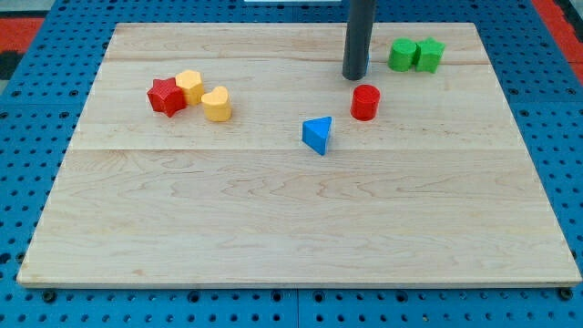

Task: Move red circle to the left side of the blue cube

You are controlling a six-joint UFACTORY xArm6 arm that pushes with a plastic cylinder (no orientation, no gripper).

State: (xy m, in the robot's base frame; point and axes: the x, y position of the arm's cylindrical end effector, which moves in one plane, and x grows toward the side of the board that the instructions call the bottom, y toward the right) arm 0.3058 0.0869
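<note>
The red circle (365, 102), a short red cylinder, stands right of the board's middle, in the upper half. A blue block (318, 135), wedge or triangle shaped, lies just below and to the left of it; another blue block shows partly behind the dark rod, just above the red circle. My tip (354, 76) rests on the board just above the red circle, slightly to its left, a small gap between them. The dark rod rises out of the view's top.
Two green blocks (415, 55) sit together at the upper right. A red star (166, 96) and two yellow blocks (189, 86) (217, 104) cluster at the upper left. The wooden board (291, 228) lies on a blue pegboard.
</note>
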